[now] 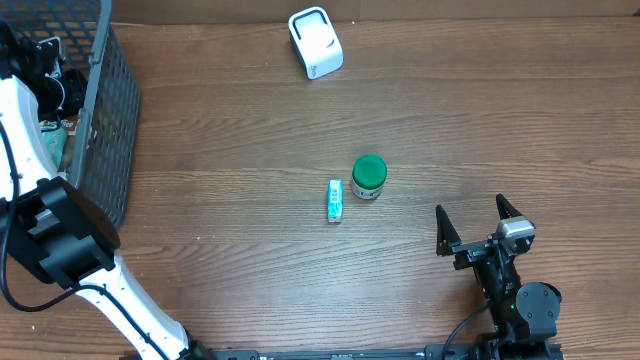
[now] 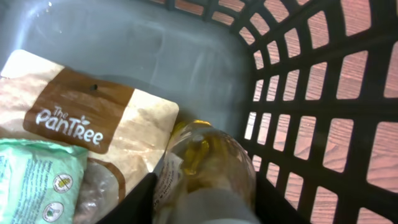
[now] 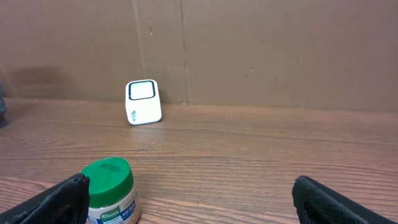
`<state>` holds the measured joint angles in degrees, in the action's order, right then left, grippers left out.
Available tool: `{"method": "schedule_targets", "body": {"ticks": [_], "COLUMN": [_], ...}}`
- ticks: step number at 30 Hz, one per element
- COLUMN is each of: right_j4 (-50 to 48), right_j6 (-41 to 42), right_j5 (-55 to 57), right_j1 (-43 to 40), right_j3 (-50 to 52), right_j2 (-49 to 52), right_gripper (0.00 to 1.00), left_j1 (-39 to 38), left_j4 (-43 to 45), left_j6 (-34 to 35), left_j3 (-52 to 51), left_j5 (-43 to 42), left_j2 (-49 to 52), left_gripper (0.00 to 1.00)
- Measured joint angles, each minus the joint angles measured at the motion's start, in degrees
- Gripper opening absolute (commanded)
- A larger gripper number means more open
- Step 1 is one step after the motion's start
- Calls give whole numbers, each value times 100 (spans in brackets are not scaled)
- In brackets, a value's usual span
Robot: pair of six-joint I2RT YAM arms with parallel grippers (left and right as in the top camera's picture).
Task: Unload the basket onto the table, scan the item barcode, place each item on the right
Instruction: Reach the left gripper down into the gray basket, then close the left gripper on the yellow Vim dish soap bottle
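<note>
Gripping the bottle [image 2: 208, 155] (inside basket [image 2: 155, 50]) is left tool [image 2: 205, 205].

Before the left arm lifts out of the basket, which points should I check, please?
1. The bottle lies between the left claw fingers: ok.
2. Left claw closed firmly on it: cannot tell.
3. Barcode on its label readable: cannot tell.
4. The scanner stands unobstructed: ok.
5. The right claw is open and apart from the jar: ok.
</note>
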<state>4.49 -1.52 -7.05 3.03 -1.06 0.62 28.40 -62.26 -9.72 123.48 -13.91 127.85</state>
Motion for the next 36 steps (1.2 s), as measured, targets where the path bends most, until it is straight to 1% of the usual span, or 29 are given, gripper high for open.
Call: {"method": "schedule_targets", "body": {"ticks": [3, 8, 14, 17, 21, 26, 28, 31, 36], "right_j4": [2, 2, 2, 0, 0, 2, 0, 2, 0], "right_j6": [2, 0, 0, 0, 0, 0, 0, 0, 0], "right_j5": [0, 2, 0, 2, 2, 0, 0, 0, 0], "right_j1": [0, 0, 0, 0, 0, 0, 2, 0, 0], "right_j3": [0, 2, 0, 0, 0, 0, 0, 0, 0], "right_j2": [0, 0, 0, 0, 0, 0, 0, 0, 0], "right_gripper": [100, 100, 100, 100, 100, 100, 100, 100, 100], "left_j1": [11, 11, 52, 90, 199, 321, 352, 345, 345], "left_j4": [15, 2, -142, -142, -149, -87, -87, -94, -76], "left_j6": [-17, -9, 236, 446, 896, 1408, 1606, 1744, 1923], "left_j3": [0, 4, 153, 249, 356, 525, 643, 669, 669], "left_j5": [-4, -2, -2, -2, 0, -4, -7, -168, -437], "left_j2": [0, 0, -9, -181, -863, -2041, -2669, -3112, -3580], "left_gripper": [21, 20, 19, 17, 16, 16, 16, 16, 16]}}
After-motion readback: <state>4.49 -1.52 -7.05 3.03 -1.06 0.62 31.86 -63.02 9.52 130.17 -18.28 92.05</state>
